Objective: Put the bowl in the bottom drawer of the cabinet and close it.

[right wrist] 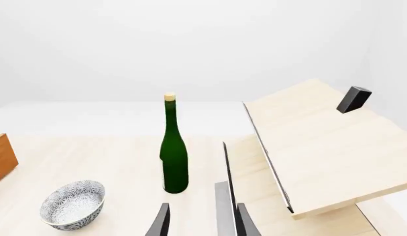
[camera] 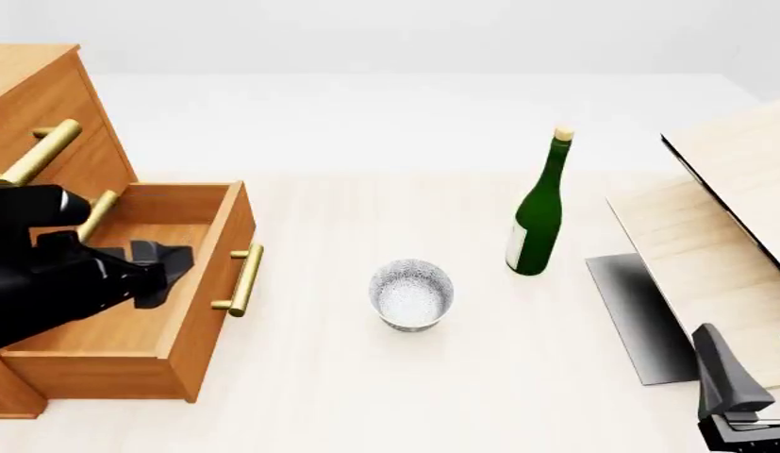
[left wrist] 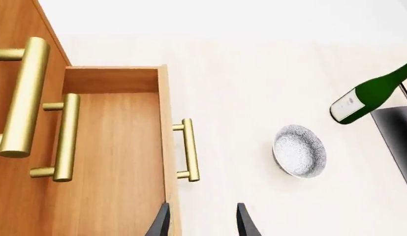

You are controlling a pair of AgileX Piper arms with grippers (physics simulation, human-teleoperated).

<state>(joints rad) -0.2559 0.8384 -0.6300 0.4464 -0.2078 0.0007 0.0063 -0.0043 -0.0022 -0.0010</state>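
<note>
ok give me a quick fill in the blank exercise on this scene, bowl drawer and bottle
1. The bottom drawer of the cabinet is pulled ____.
2. The bowl stands on the table, between the drawer and the green ____.
3. Inside, the bowl holds ____.
4. The bottle stands ____, its label facing the camera in the front view.

Missing words: open; bottle; nothing; upright
</note>
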